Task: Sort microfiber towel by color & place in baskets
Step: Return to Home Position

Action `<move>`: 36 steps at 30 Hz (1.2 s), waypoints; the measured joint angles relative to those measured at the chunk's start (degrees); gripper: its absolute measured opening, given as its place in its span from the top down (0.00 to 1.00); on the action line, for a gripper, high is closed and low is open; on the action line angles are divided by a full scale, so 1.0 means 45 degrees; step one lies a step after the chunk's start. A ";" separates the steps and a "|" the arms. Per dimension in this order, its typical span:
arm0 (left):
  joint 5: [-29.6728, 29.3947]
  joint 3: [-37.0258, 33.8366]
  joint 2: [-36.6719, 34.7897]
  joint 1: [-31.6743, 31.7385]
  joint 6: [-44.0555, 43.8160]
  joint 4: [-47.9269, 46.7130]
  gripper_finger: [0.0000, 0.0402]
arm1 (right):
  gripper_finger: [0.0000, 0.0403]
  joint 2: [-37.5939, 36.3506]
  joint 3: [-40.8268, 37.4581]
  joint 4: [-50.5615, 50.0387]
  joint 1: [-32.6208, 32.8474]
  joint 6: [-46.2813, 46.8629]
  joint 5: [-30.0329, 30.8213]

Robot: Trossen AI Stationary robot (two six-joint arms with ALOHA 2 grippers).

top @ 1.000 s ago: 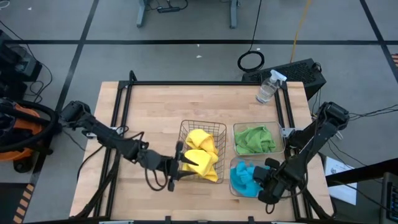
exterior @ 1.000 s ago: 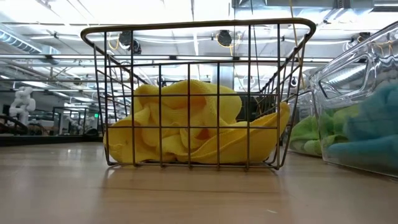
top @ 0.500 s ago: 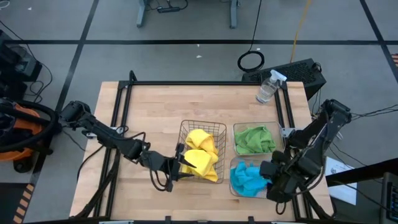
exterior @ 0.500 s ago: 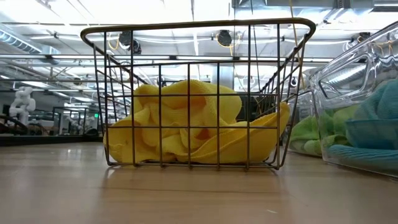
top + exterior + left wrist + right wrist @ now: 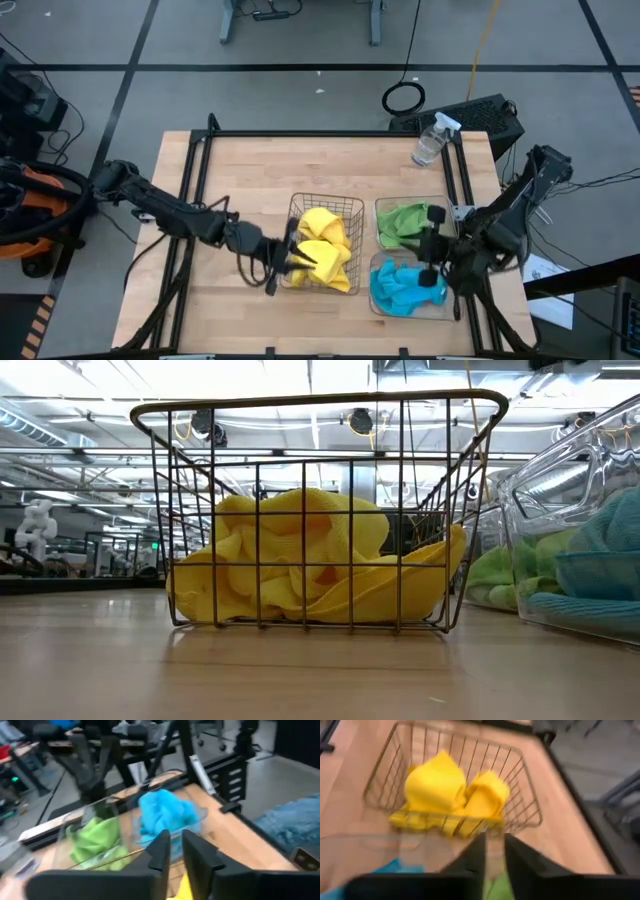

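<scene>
Yellow towels (image 5: 322,250) fill the wire basket (image 5: 326,201) in the high view, with the left pincer (image 5: 288,260) at its side and the right pincer (image 5: 430,248) above the tubs holding the green towel (image 5: 408,222) and the blue towel (image 5: 398,285), while the low view shows this basket standing on the desk (image 5: 300,670), and each wrist view shows fingers almost together and empty.

**Cropped tubs down low, smeared wrist views**

In the low view the clear tub (image 5: 590,490) runs off the right edge and takes most of the blue towel (image 5: 600,575) with it. The green towel (image 5: 495,580) shows only dimly through plastic. The yellow towels (image 5: 300,560) hide the lower far wall of the wire basket (image 5: 320,400). The left wrist view is blurred: the basket is a thin rim line, and yellow is a sliver at the edge beside the left gripper (image 5: 176,847). The right wrist view is just as soft, with blue and green as clipped scraps around the right gripper (image 5: 494,847). From above, the left gripper covers part of the basket's rim, and the right gripper overlaps both tubs' right-hand ends.
</scene>
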 joint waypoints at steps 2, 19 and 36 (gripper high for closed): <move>0.0000 -0.0008 -0.0206 0.0388 -0.0154 -0.0107 0.92 | 0.96 -0.0908 -0.1237 0.2019 -0.0426 -0.1674 0.0178; 0.1194 -0.3594 -0.1598 0.3288 -0.1282 0.2617 0.96 | 1.00 -0.6684 -0.9557 1.4452 -0.4831 -0.9398 -0.5560; 0.1256 -0.8548 -0.4541 0.3436 -0.2722 0.5634 0.96 | 1.00 -0.6767 -1.2960 1.7946 -0.5988 -0.8622 -0.6893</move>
